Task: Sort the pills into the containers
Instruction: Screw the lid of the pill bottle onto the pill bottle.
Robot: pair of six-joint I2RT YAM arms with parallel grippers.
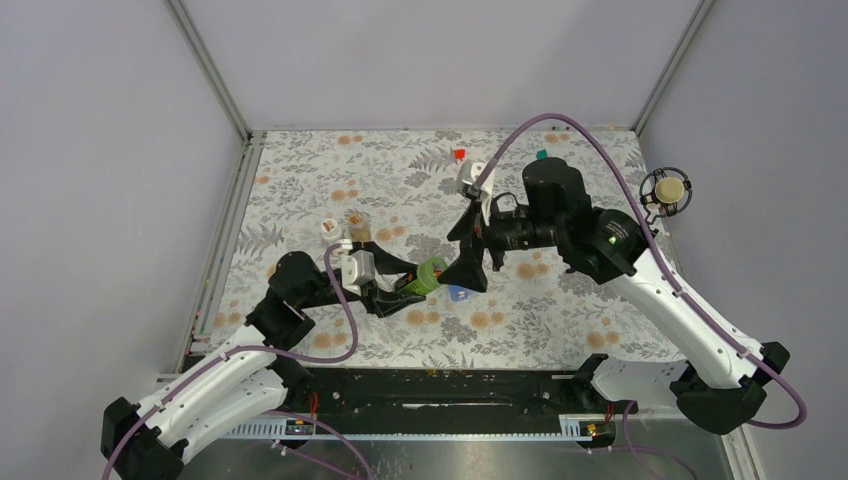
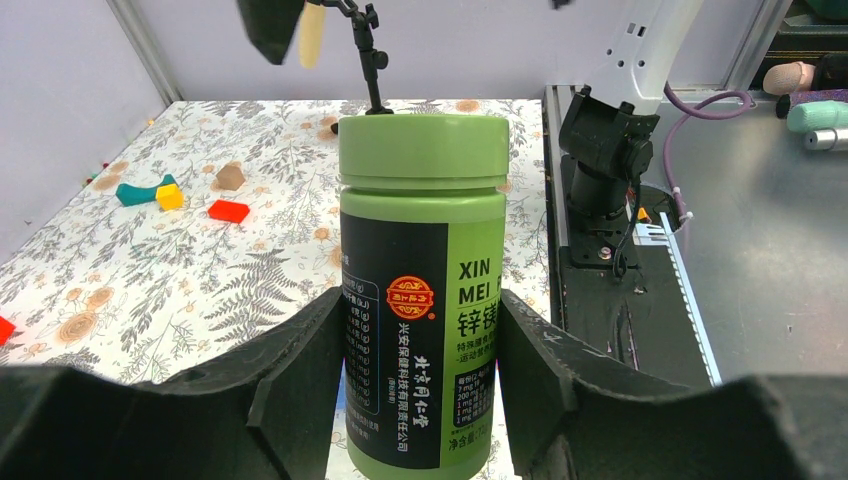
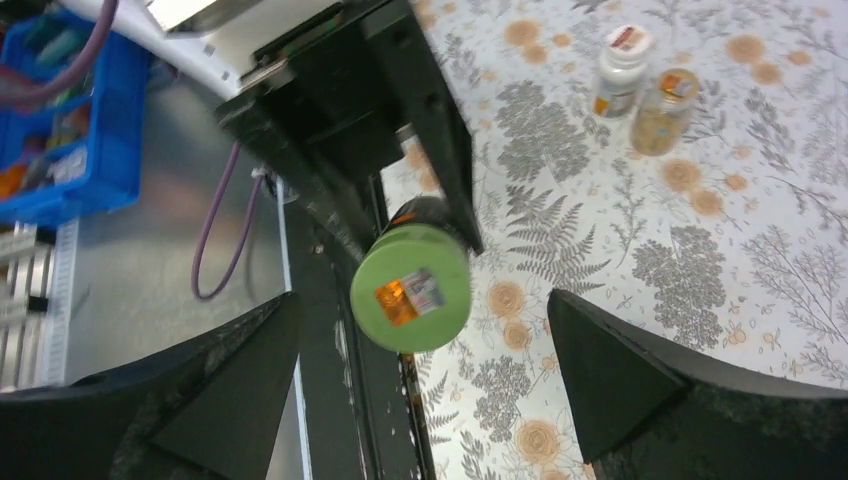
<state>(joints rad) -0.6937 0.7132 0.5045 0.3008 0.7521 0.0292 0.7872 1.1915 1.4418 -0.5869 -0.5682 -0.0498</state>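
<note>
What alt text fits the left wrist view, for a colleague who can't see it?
A capped green pill bottle with a black-and-green label fills the centre, clamped by the left pincer. Behind it, a red block, a yellow block and a teal block lie on the floral table, with the right arm's base at the right.

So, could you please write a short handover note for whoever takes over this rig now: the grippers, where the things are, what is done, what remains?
Left gripper: shut on the green pill bottle, held with its lid toward the right arm.
Right gripper: open, still short of the lid, not touching it.
Blue pill box: on the table below the two grippers, mostly hidden.
White bottle and amber jar: standing side by side, farther back.
Done: green bottle picked up.
Left: the lid is on; remove it, then sort the pills into the box.
</note>
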